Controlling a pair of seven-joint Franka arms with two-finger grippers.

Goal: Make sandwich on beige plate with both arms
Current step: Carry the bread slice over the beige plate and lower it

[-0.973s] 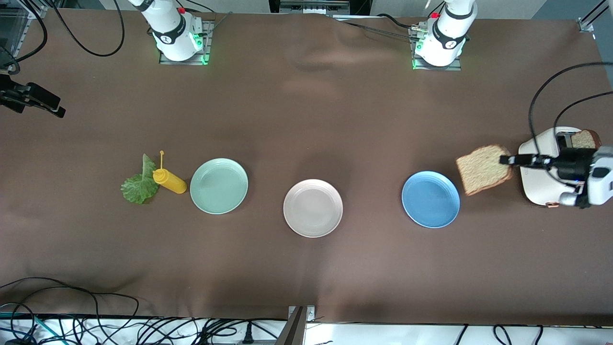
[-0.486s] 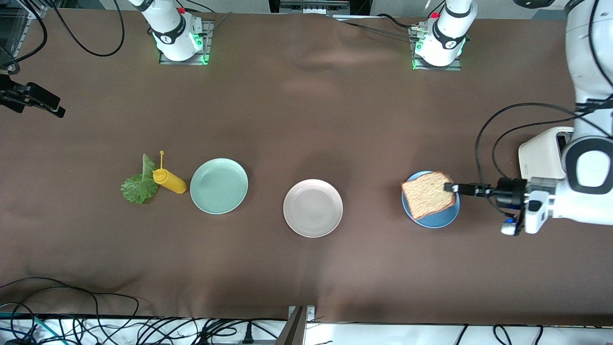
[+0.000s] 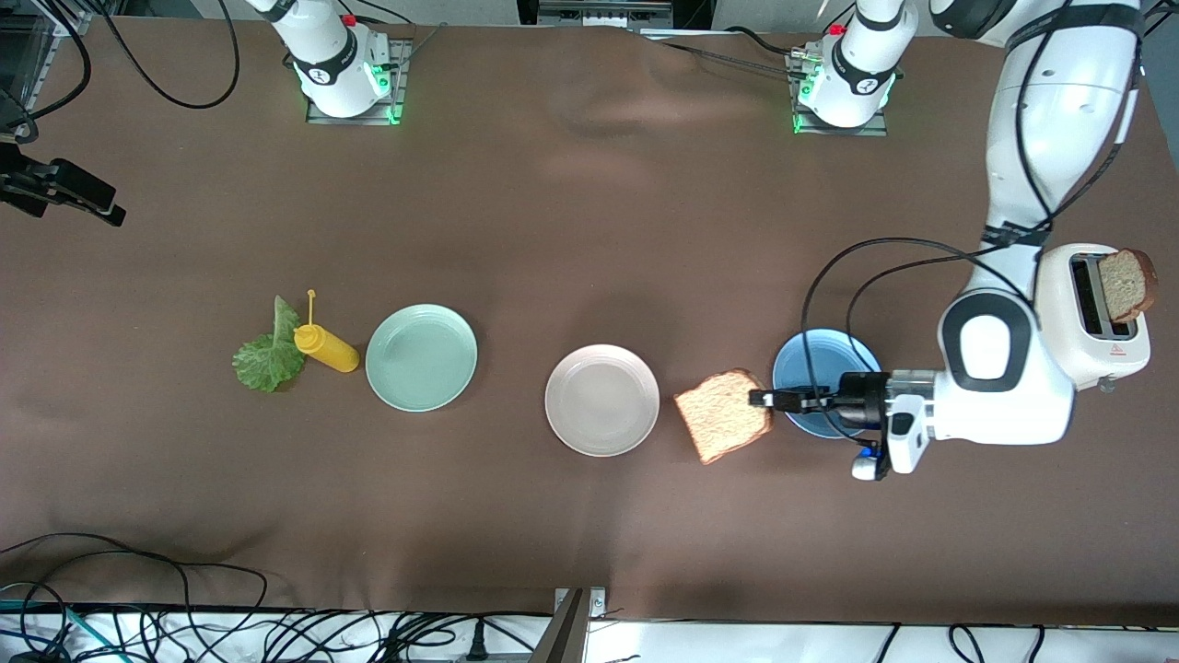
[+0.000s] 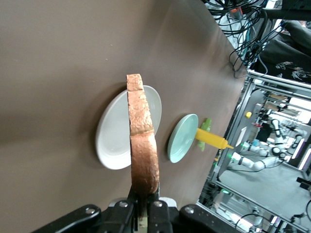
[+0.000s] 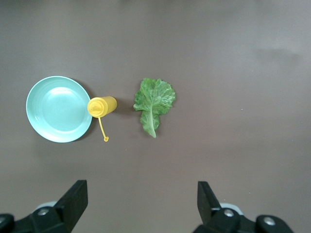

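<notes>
The left end effector (image 3: 757, 399), pinching a bread slice (image 3: 724, 428), is no longer beside the toaster (image 3: 1096, 313): it has crossed over the blue plate (image 3: 811, 364) and now carries the slice over the bench (image 3: 589, 230) between that plate and the beige plate (image 3: 601, 400).

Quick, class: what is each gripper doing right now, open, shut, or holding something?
Left gripper: shut on the bread slice, carried over the table between the blue plate and the beige plate.
Right gripper: open, holding nothing, high over bare table at the back left edge.

Blue plate (image 3: 811, 364) partly hidden under left arm's wrist; toaster (image 3: 1101, 318) partly hidden too.
</notes>
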